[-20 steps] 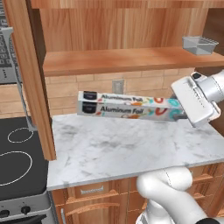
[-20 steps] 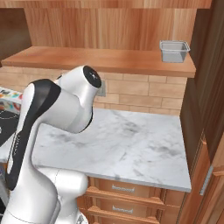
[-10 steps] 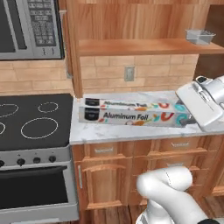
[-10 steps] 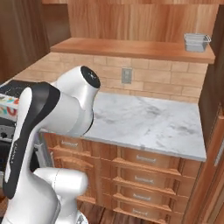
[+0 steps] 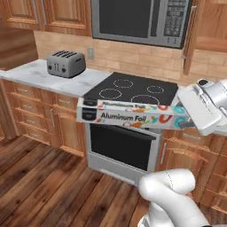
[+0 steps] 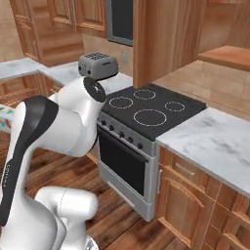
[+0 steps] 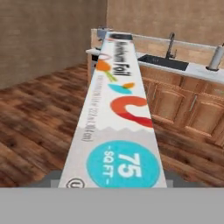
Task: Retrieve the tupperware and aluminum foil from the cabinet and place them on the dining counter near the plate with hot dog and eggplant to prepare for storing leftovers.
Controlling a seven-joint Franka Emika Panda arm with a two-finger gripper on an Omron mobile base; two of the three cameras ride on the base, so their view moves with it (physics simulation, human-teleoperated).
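The aluminum foil [image 5: 128,115], a long white carton with a black end and a teal end, hangs level in the air in front of the stove. My gripper [image 5: 185,119] is shut on its teal end at the right of the left base view. In the hand view the aluminum foil [image 7: 118,113] stretches straight away from the camera and hides the fingertips. Its end also peeks in at the left edge of the right base view [image 6: 4,118]. The cabinet's shelf [image 6: 229,56] and upright side panel [image 5: 191,40] stand at the right. The tupperware, the dining counter and the plate are out of view.
A black stove [image 5: 133,91] with an oven below stands ahead, under a microwave [image 5: 142,20]. A grey toaster [image 5: 65,63] sits on the marble worktop [image 5: 35,75] to the left. The hand view shows wooden floor [image 7: 35,118] and a worktop with a sink [image 7: 164,61].
The whole picture has shifted: the base has backed off from the cabinet and swung left, bringing the stove, microwave and toaster into view. The foil stays in my gripper.
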